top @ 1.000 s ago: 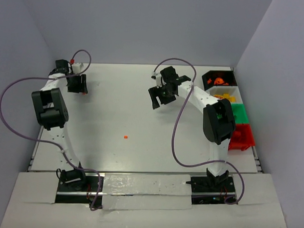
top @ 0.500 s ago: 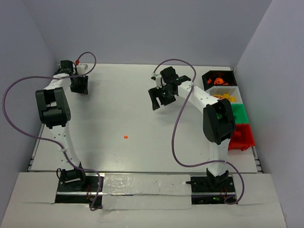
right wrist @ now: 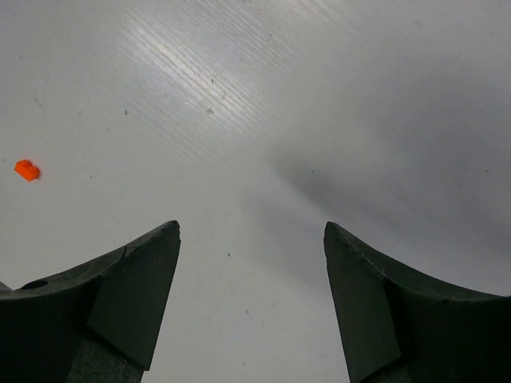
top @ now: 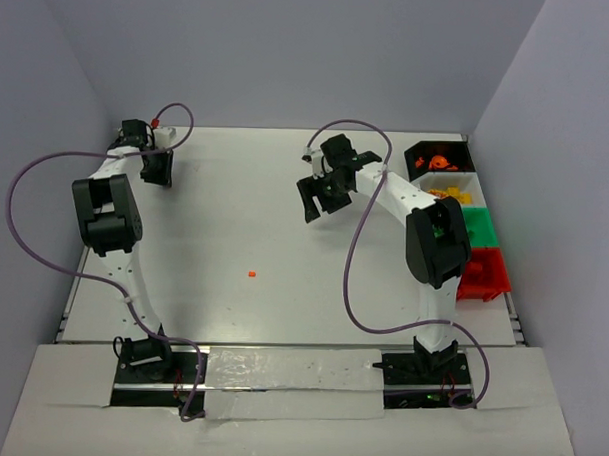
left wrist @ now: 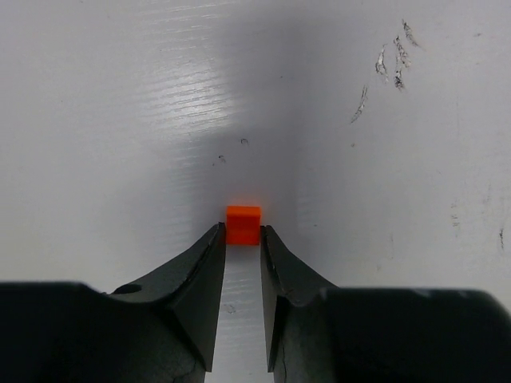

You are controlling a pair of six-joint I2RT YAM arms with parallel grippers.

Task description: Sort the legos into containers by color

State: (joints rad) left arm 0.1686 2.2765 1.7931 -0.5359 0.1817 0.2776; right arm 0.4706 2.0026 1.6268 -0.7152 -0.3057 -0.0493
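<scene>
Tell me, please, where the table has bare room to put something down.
Bare: the wide middle between the left tool, pinching a brick, and the right tool, except one orange lego; also the strip along the near edge. Crowded: the right edge, with the containers.

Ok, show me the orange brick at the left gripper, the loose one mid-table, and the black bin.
Orange brick [left wrist: 243, 224]: left wrist view, top face.
Loose brick [top: 252, 273]: top view, centre.
Black bin [top: 413, 152]: top view, left rim.
</scene>
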